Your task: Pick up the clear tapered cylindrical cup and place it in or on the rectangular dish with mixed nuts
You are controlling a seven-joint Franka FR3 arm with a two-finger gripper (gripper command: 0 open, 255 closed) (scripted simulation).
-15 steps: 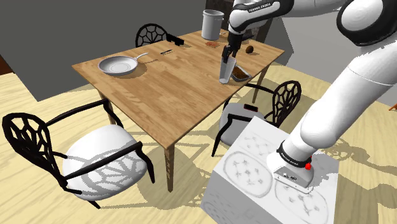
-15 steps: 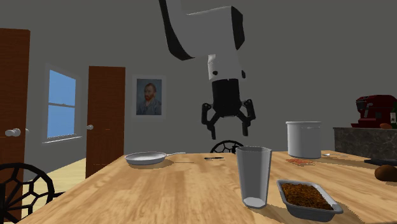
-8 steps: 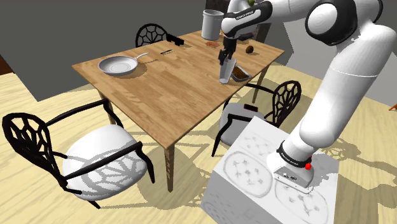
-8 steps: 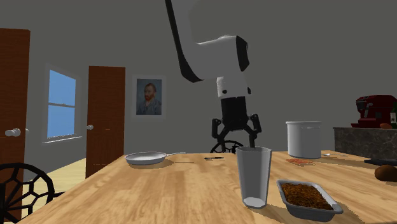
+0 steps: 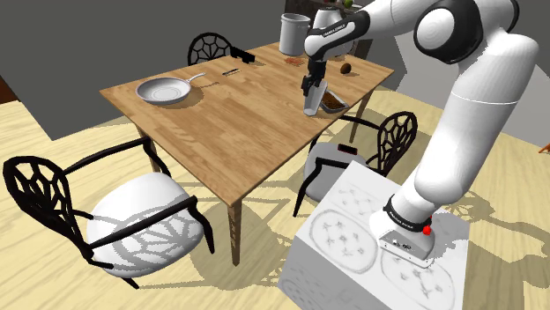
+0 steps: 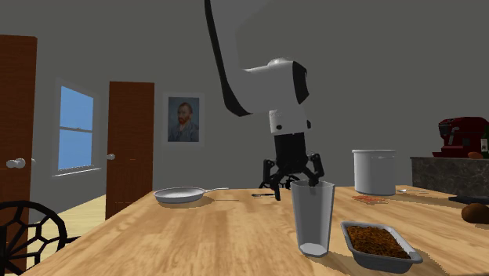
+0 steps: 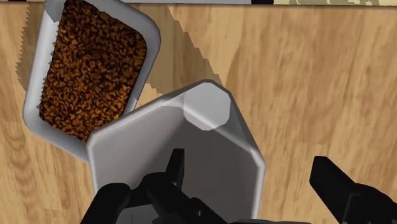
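The clear tapered cup stands upright on the wooden table, close beside the rectangular grey dish of brown nuts. My black gripper is open and has come down to the cup's rim. In the wrist view one finger reaches inside the cup and the other finger stands outside it, so the cup's wall lies between them. Neither finger visibly presses on the wall.
A grey frying pan lies on the far part of the table. A white pot and a small brown object stand beyond the dish. Black chairs ring the table.
The gripper has come down from well above the table to the cup's rim and moved closer over the cup. The cup and the dish have stayed in place.
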